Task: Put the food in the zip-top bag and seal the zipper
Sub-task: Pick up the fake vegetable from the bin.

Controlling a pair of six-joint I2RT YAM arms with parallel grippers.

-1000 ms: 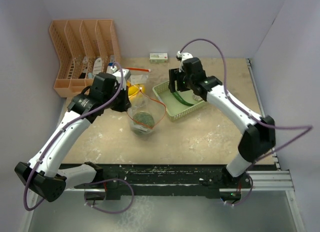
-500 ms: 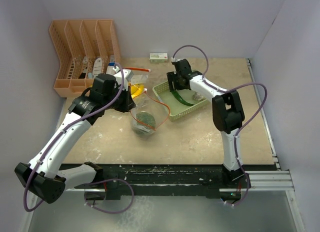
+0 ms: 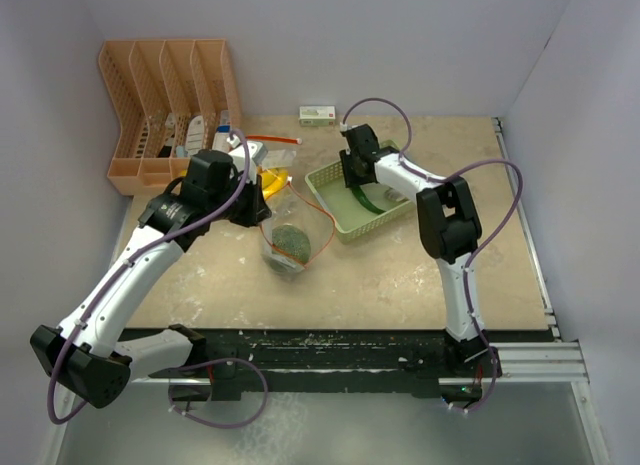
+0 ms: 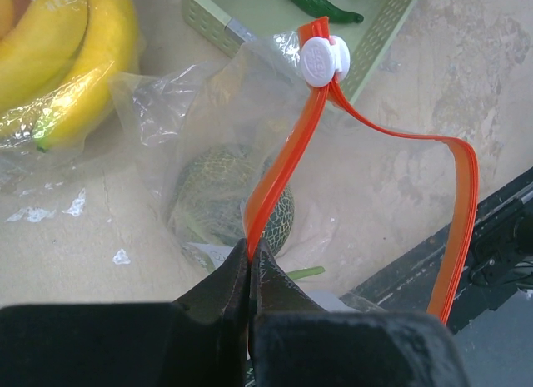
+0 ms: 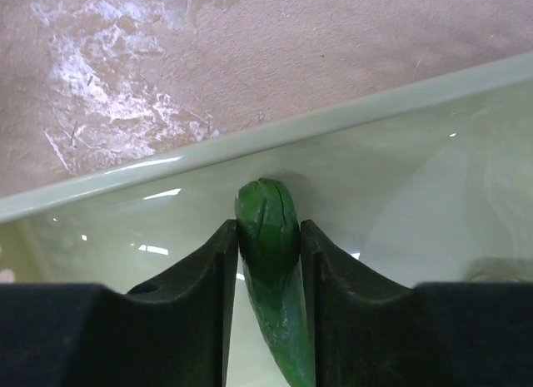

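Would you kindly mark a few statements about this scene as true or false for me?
1. The left pincer is shut on the orange zipper strip of the bag. True.
2. The right pincer grips the cucumber inside the basket. True.
3. The melon lies in the basket. False: it sits inside the bag.
4. The zipper is sealed. False: the strip gapes in a loop and the bag's mouth is open.
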